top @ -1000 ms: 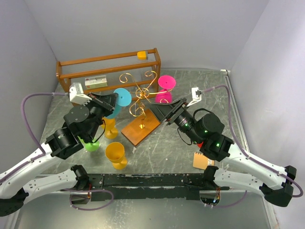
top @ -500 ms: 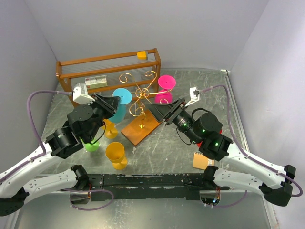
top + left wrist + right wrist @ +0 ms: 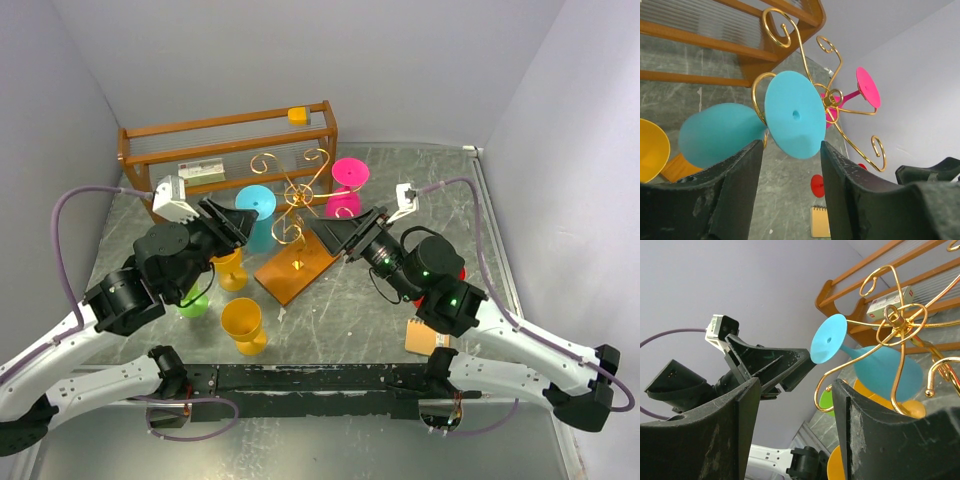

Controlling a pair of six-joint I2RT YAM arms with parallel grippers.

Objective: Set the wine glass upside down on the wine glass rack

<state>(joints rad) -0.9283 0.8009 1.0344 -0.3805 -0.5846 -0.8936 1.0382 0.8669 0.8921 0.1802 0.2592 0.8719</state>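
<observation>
The cyan wine glass (image 3: pixel 257 204) hangs tilted on the gold wire wine glass rack (image 3: pixel 293 192), its stem caught in a curled arm and its bowl pointing down and left. In the left wrist view its round foot (image 3: pixel 792 115) faces me in front of the rack's scrolls (image 3: pixel 832 97). My left gripper (image 3: pixel 238 225) is open just left of that foot, its fingers apart and off the glass (image 3: pixel 790 165). The right gripper (image 3: pixel 322 230) is open on the other side of the rack, holding nothing (image 3: pixel 795 385), with the glass (image 3: pixel 880 370) beyond it.
A pink glass (image 3: pixel 348 180) hangs on the rack's far side. Two yellow glasses (image 3: pixel 243 322) (image 3: pixel 231 268) and a green one (image 3: pixel 190 302) stand near the left arm. The rack's wooden base (image 3: pixel 295 266) lies between the arms. A slatted wooden shelf (image 3: pixel 228 150) lines the back, with a notepad (image 3: pixel 426 338) at the right.
The left gripper has opened, let go of the cyan glass and drawn back slightly. The glass stays hanging on the rack. The right gripper edged a little left.
</observation>
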